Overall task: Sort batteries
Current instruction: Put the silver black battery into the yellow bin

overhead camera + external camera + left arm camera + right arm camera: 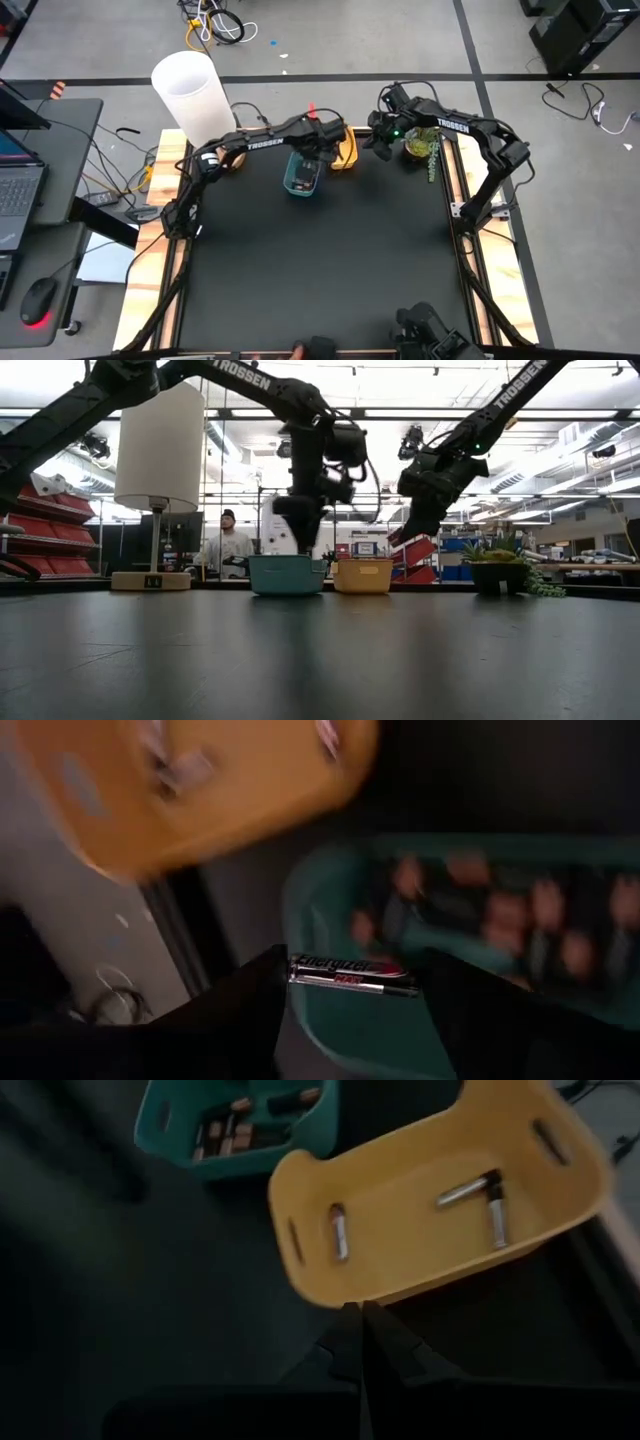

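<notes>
We see bright ceiling strips (420, 400) backlighting the low view; left wrist view smeared, bins (200, 790) blurred.

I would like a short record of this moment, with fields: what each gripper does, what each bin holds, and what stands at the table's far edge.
left gripper: shut on a silver battery, above the teal bin
right gripper: shut, empty, raised near the yellow bin
teal bin content: dark batteries with copper ends
yellow bin content: three slim silver batteries
far edge: white lamp, potted plant
background: a person beyond the table
</notes>
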Tool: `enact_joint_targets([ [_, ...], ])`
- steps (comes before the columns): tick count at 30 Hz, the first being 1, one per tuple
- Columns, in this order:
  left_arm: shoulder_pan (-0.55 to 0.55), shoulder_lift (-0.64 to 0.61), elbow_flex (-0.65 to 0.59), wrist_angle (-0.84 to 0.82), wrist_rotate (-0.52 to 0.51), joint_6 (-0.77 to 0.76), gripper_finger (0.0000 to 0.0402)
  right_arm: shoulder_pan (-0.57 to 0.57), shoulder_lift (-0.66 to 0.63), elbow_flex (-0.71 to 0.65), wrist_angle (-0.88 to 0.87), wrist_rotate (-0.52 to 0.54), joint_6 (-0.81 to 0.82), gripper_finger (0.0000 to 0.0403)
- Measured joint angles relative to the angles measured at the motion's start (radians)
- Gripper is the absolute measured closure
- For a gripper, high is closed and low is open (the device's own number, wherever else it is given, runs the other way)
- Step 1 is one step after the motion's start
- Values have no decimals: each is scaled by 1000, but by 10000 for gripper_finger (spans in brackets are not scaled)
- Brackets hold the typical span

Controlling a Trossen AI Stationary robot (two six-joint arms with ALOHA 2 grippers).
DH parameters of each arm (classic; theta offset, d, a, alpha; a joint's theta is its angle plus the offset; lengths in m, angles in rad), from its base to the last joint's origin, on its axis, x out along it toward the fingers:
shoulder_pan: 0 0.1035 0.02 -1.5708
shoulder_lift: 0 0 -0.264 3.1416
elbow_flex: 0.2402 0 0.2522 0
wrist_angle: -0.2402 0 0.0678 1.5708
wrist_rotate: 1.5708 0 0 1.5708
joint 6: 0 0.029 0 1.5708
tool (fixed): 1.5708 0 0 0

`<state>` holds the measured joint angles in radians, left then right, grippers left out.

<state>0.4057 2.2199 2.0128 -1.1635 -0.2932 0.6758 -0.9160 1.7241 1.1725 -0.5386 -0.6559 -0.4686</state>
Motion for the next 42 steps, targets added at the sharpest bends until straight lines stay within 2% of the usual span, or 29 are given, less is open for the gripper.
enact_joint_targets([
  [7, 19, 4, 5, 357, 159, 54, 161, -29, -81, 0, 89, 2, 120, 402],
  [12, 32, 5, 5, 471, 283, 48, 161, -28, -160, 0, 83, 12, 147, 402],
  [18, 33, 5, 4, 579, 232, -23, 137, -2, -213, 0, 66, 35, 155, 402],
  [24, 45, 5, -10, 684, 109, -47, 91, 35, -226, 0, 67, 35, 154, 402],
  [26, 52, 5, -10, 669, 59, -69, 83, 42, -226, -4, 70, 37, 154, 403],
  [28, 60, 2, -10, 601, 51, -107, 82, 48, -227, -21, 80, 37, 155, 403],
  [29, 66, -1, -11, 554, 79, -130, 83, 49, -227, -34, 89, 37, 155, 403],
  [31, 82, -10, -11, 468, 200, -187, 90, 50, -229, -69, 122, 36, 167, 403],
  [34, 104, -17, -10, 333, 340, -247, 106, 53, -230, -155, 245, 30, 210, 403],
  [37, 111, -16, -11, 214, 358, -295, 124, 55, -229, -248, 366, 29, 236, 403],
  [42, 64, -37, -11, 168, 349, -335, 149, 65, -229, -387, 586, 27, 237, 403],
])
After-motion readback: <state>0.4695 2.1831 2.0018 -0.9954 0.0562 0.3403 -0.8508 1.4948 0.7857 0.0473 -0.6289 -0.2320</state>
